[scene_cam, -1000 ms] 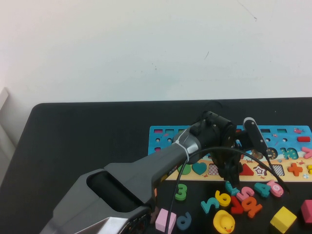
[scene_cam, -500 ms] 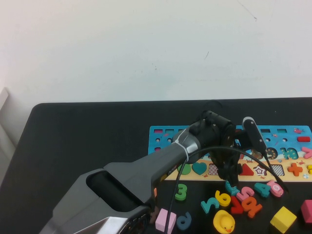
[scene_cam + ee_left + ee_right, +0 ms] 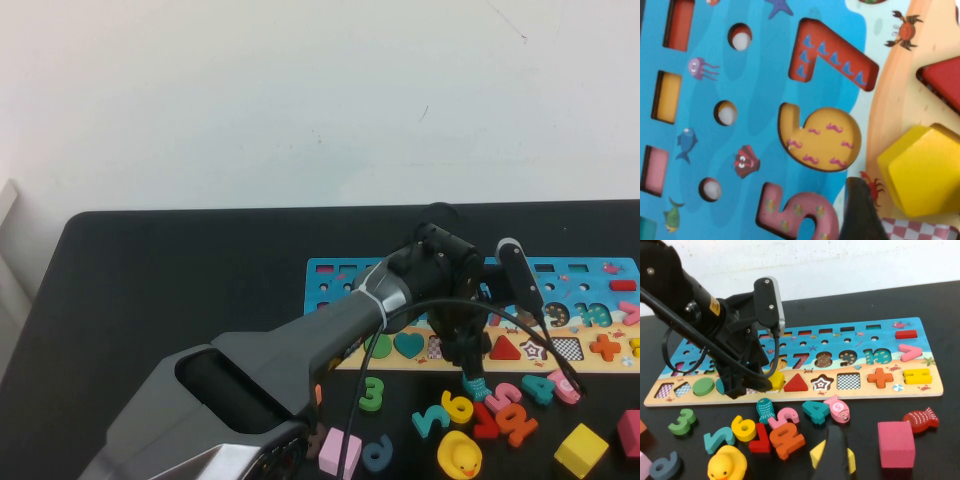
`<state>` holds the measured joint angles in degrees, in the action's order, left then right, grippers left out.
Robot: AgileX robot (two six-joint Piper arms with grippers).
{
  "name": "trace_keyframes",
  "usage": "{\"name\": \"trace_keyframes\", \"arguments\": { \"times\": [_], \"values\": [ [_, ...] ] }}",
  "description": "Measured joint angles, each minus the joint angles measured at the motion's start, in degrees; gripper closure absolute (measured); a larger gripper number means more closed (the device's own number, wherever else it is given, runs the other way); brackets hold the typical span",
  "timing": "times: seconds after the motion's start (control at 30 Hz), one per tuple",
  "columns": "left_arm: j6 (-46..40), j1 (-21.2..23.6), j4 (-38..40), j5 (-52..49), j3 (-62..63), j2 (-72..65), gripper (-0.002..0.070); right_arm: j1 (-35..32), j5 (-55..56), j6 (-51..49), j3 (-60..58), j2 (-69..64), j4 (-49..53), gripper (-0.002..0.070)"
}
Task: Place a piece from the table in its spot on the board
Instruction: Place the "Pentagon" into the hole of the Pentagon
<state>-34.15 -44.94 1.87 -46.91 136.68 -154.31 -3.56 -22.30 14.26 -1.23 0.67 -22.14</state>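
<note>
Although only one dark finger (image 3: 857, 210) shows in the left wrist view, we see it clear of the yellow pentagon piece (image 3: 922, 170), so we read the left gripper (image 3: 466, 355) as released. The piece lies directly below it on the board's (image 3: 330, 275) tan strip, beside the red triangle (image 3: 945, 85), over its recess and seemingly slightly tilted. The right gripper (image 3: 832, 452) hangs above loose pieces, farther off.

hidden: its place under the piece (image 3: 924, 170) | cut off: right hand (image 3: 836, 452), fingers unclear | left hand (image 3: 470, 360)
</note>
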Motion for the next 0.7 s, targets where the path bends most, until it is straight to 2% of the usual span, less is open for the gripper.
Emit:
{"name": "trace_keyframes", "arguments": {
  "times": [0.37,0.7],
  "values": [
    [0.0,-0.6,-1.0,-0.8,0.0,0.0,0.0424,0.0,0.0,0.0,0.0,0.0,0.0,0.0083],
    [0.0,-1.1,-1.3,-4.8,0.0,0.6,0.0447,0.0,0.0,0.0,0.0,0.0,0.0,0.0083]
  ]
}}
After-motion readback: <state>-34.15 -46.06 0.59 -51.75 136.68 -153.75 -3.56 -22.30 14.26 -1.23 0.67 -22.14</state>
